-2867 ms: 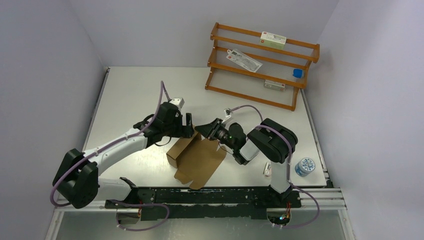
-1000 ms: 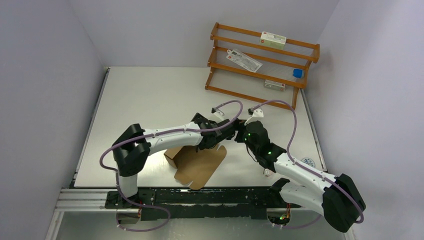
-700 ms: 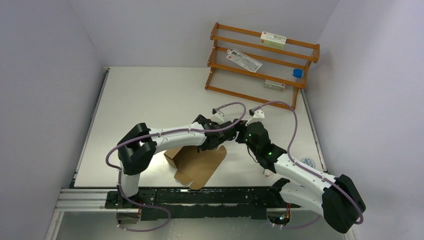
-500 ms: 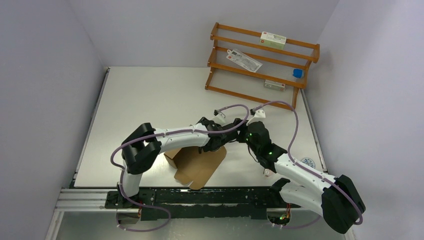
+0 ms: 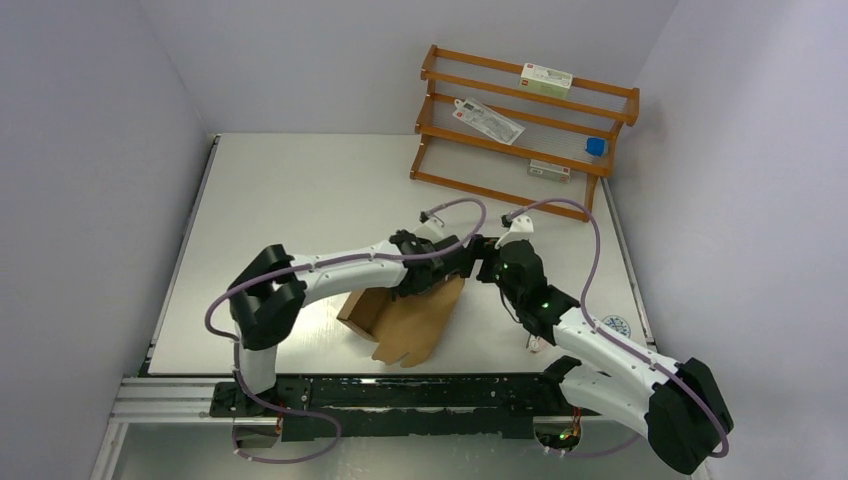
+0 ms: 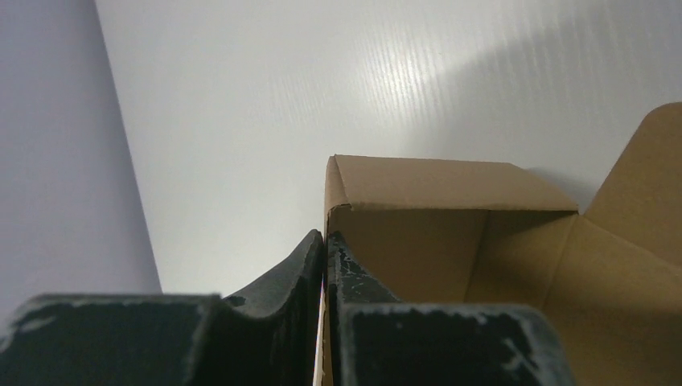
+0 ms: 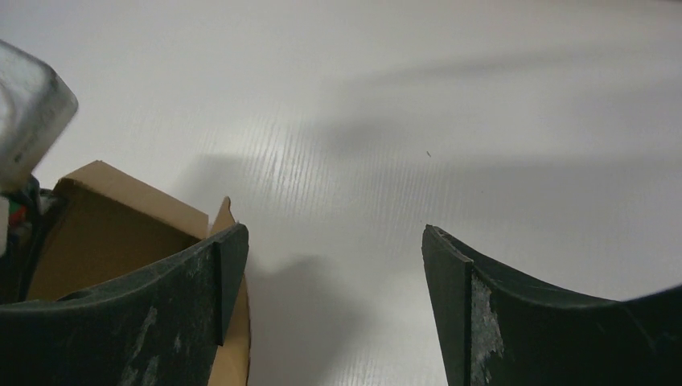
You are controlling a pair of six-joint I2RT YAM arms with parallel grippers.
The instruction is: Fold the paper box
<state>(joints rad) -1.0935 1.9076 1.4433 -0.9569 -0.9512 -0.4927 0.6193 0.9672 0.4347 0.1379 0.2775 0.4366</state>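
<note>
Table (image 5: 300, 190); box (image 6: 418, 183) edge in left tool (image 6: 324, 241)

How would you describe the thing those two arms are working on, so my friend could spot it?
Start at the white table, near its front edge, where both arms reach in. There sits a plain brown cardboard box, half folded, with flaps spread open. It alone is brown and unprinted, and the left pincer pinches its wall.
</note>
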